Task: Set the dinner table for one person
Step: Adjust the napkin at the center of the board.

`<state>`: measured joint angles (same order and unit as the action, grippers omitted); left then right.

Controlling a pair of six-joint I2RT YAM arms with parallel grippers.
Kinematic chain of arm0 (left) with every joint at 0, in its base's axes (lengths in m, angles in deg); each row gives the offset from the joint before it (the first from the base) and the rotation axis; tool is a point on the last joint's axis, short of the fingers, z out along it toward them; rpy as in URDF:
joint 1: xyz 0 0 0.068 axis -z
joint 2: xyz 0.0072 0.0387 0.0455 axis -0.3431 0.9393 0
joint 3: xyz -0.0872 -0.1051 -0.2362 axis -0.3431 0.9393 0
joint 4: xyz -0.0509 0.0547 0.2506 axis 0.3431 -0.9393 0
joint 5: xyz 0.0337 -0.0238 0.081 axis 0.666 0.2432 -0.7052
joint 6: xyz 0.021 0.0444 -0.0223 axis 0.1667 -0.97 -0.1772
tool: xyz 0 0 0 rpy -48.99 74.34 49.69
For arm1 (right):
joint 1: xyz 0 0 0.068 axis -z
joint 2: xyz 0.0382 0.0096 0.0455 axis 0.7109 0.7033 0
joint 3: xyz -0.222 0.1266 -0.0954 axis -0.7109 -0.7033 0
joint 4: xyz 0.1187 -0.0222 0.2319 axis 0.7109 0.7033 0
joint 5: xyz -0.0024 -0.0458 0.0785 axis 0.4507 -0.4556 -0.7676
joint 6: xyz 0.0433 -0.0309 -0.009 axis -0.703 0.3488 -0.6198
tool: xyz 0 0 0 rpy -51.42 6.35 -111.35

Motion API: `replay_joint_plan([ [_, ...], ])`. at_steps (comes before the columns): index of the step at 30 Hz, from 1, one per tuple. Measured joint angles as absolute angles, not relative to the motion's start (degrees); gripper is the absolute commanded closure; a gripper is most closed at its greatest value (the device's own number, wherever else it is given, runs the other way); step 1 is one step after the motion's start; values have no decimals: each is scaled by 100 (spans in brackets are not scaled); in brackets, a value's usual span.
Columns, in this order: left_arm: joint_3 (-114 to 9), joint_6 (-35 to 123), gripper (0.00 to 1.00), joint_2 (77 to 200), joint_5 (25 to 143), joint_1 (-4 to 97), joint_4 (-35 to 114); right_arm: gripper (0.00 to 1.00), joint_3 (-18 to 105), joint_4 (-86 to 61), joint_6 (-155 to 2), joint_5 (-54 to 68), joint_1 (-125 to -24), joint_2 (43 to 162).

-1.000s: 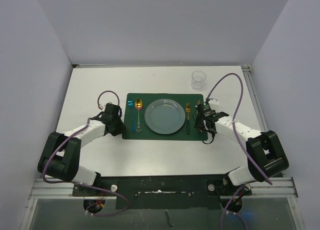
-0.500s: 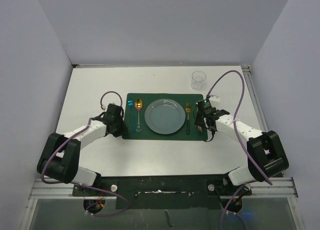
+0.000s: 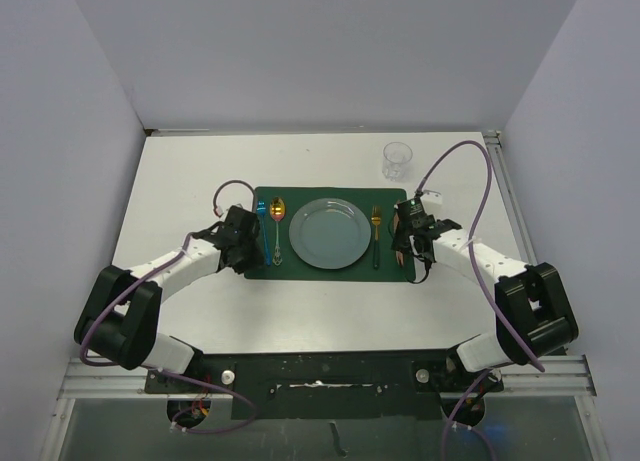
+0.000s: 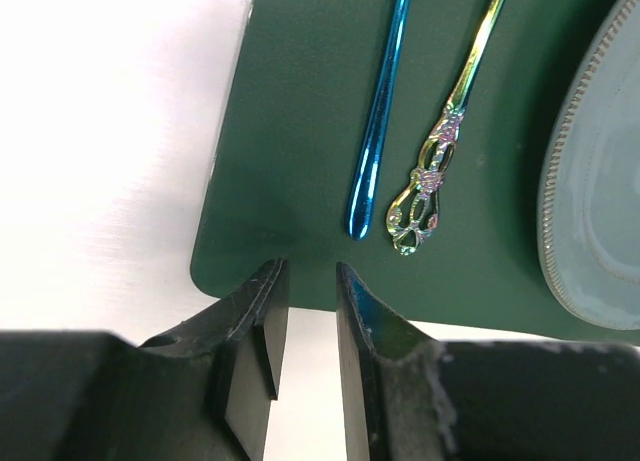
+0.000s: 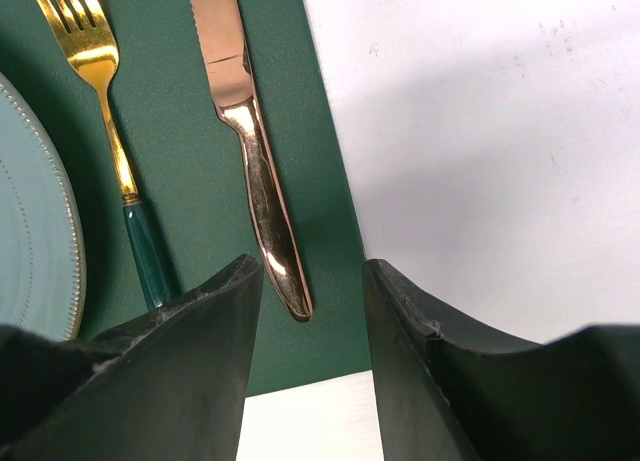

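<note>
Knife (image 5: 255, 161) along right edge of mat (image 4: 300, 131), table (image 3: 180, 181) beneath mat: judged stiff, thin, slick metal, best pinched across handle; right gripper (image 5: 312, 271) parted astride handle end, left gripper (image 4: 310, 281) narrowly parted, empty, at mat's near-left corner.

Low over the surface, the left arm (image 3: 165, 271) reaches toward 2 o'clock, its left hand (image 4: 308, 281) narrowly parted; the right arm (image 3: 480, 263) reaches toward 10 o'clock, its right hand (image 5: 310, 271) parted wider.

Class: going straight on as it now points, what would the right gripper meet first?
Probably the copper knife, whose handle lies between the right gripper's open jaws; depth unclear.
</note>
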<state>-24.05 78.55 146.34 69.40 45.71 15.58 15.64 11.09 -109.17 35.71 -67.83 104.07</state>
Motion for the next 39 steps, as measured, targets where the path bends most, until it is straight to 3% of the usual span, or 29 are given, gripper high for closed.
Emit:
replay_joint_plan([
  [39, -2918, 7743, 75, 14518, 5771, 4497, 537, 53, 1676, 1220, -10766, 3558, -6737, 10047],
])
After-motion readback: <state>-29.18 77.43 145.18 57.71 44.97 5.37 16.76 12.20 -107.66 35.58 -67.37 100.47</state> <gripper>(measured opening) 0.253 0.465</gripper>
